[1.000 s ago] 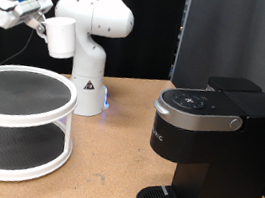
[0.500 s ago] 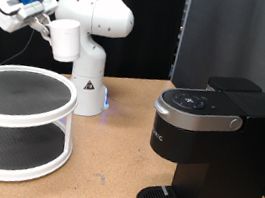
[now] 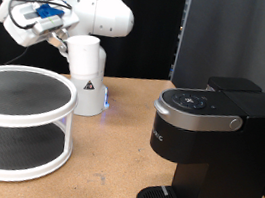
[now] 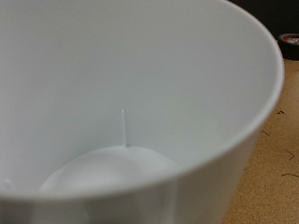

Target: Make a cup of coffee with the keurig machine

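Pincer (image 3: 58,35) gripping cup (image 3: 82,53) aloft; keurig machine (image 3: 208,152) well apart

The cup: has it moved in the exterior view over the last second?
Yes. The cup, held by the pincer, moved rightward and lower, toward the keurig machine.

Only one bit of lettering shows, running horizontally in pale characters across the black front of the keurig machine (image 3: 206,146), just under the silver lid handle in the exterior view. It's too small to read letter by letter. The button panel (image 3: 195,101) on top carries small marks, too tiny to make out. The cup (image 3: 79,52) is plain white, no print, and the wrist view shows only its blank inside (image 4: 121,103).
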### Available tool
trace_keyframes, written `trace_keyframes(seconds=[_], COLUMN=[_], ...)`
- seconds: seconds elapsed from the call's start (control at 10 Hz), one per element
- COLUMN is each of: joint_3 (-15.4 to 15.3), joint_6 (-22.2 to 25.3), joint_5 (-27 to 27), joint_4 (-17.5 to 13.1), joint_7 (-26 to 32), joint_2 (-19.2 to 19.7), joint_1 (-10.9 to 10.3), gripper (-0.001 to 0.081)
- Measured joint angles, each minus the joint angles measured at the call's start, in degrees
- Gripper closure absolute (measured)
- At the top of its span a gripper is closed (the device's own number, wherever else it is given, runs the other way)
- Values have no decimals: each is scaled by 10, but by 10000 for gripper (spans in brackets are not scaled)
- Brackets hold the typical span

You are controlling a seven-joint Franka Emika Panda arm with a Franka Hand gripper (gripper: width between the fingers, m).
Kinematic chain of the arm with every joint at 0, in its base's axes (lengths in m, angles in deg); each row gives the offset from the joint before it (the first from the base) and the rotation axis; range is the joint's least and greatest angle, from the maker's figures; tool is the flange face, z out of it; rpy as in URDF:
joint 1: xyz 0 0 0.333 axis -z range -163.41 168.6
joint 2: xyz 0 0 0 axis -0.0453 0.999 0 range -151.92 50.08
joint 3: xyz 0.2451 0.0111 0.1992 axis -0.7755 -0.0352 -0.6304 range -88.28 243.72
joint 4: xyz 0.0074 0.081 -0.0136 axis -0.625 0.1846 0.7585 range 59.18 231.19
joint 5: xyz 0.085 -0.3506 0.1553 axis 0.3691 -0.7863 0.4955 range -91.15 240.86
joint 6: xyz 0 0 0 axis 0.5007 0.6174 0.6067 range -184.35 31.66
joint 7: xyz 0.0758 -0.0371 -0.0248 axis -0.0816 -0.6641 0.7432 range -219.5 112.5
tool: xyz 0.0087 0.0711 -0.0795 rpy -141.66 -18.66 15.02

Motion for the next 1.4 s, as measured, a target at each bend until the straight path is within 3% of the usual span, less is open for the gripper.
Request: trace_keyframes(seconds=[0.3, 0.7, 0.9, 1.1, 1.4], joint_3=[-22, -40, -42, -38, -62], joint_6=[-61, -115, -123, -101, -152], joint_5=[65, 107, 111, 100, 100], joint_4=[-1, -3, -3, -2, 17], joint_7=[1, 2, 1, 0, 1], joint_2=[28, 55, 59, 59, 73], joint_1=[-60, -103, -109, -107, -111], gripper=[732, 732, 732, 732, 732])
